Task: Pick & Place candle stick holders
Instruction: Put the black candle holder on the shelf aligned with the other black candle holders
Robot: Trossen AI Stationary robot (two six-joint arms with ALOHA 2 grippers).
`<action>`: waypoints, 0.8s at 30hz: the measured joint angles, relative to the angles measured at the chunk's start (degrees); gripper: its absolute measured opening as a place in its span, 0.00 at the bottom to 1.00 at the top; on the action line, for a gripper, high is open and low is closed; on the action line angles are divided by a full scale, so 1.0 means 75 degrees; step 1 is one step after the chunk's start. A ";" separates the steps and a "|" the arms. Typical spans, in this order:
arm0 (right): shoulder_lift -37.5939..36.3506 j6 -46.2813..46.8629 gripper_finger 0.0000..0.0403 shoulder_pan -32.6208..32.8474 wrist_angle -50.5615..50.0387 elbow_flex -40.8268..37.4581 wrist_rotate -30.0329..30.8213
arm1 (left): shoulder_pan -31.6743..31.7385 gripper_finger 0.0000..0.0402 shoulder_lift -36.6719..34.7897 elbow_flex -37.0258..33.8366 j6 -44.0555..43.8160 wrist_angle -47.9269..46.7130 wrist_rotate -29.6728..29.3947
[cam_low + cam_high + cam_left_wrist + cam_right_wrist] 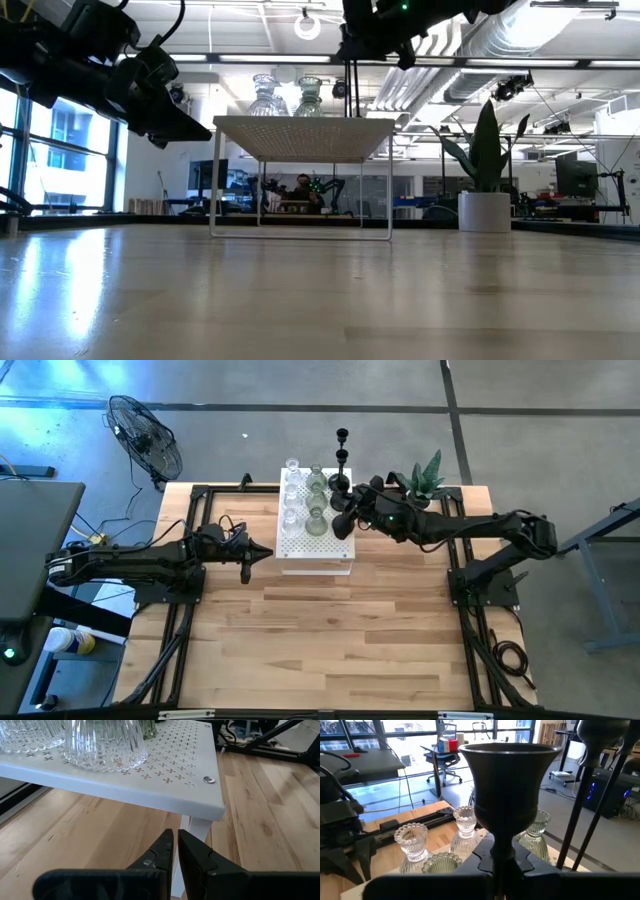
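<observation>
A white perforated box (315,545) stands mid-table with several clear and greenish glass candle stick holders (303,500) on its top. Two tall black holders (342,450) stand at its far right corner. My right gripper (347,512) is over the box's right edge, shut on another black holder whose cup (510,785) fills the right wrist view. My left gripper (258,553) is shut and empty, just left of the box, below its top (165,775). My right gripper pinches the black holder's thin stem (502,851) just under the cup, between its two fingers (482,856). The fingers come level from the table's right and lie across the stem. The holder stands upright, its stem (350,90) reaching down to the box top; the base is hidden.
A green spiky plant in a white pot (428,475) stands right behind my right arm, at the far right. A fan (145,435) stands off the table at the far left. Bare wooden table (320,640) lies in front of the box.
</observation>
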 joint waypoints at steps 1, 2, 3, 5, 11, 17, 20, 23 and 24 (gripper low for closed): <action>0.0000 0.0000 0.01 0.0000 0.0021 0.0000 -0.0008 | 0.0000 0.06 0.0000 0.0000 0.0001 -0.0002 0.0000; 0.0000 0.0000 0.01 0.0000 0.0053 0.0000 -0.0010 | 0.0000 0.06 0.0000 0.0000 0.0001 -0.0002 0.0000; 0.0000 0.0000 0.01 0.0000 0.0063 0.0000 -0.0010 | 0.0001 0.06 0.0000 0.0000 -0.0001 0.0004 0.0000; 0.0000 -0.0001 0.01 0.0000 0.0074 0.0000 -0.0010 | 0.0000 0.06 0.0000 0.0000 0.0001 0.0001 0.0003; 0.0000 -0.0038 0.01 -0.0060 0.0091 0.0000 -0.0046 | 0.0000 0.06 0.0000 0.0000 0.0000 0.0004 0.0038; 0.0000 -0.0003 0.00 -0.0221 0.0099 0.0000 -0.0298 | 0.0001 0.06 0.0000 0.0000 0.0000 0.0004 0.0032; 0.0000 -0.0057 0.01 -0.0248 0.0142 0.0000 -0.0446 | 0.0002 0.06 0.0000 0.0000 0.0001 0.0004 0.0029; 0.0000 -0.0038 0.03 -0.0259 0.0139 0.0000 -0.0599 | 0.0002 0.06 0.0000 0.0000 0.0000 0.0001 0.0026; 0.0000 -0.0038 0.03 -0.0259 0.0139 0.0000 -0.0591 | 0.0002 0.06 0.0000 0.0000 -0.0001 0.0002 0.0026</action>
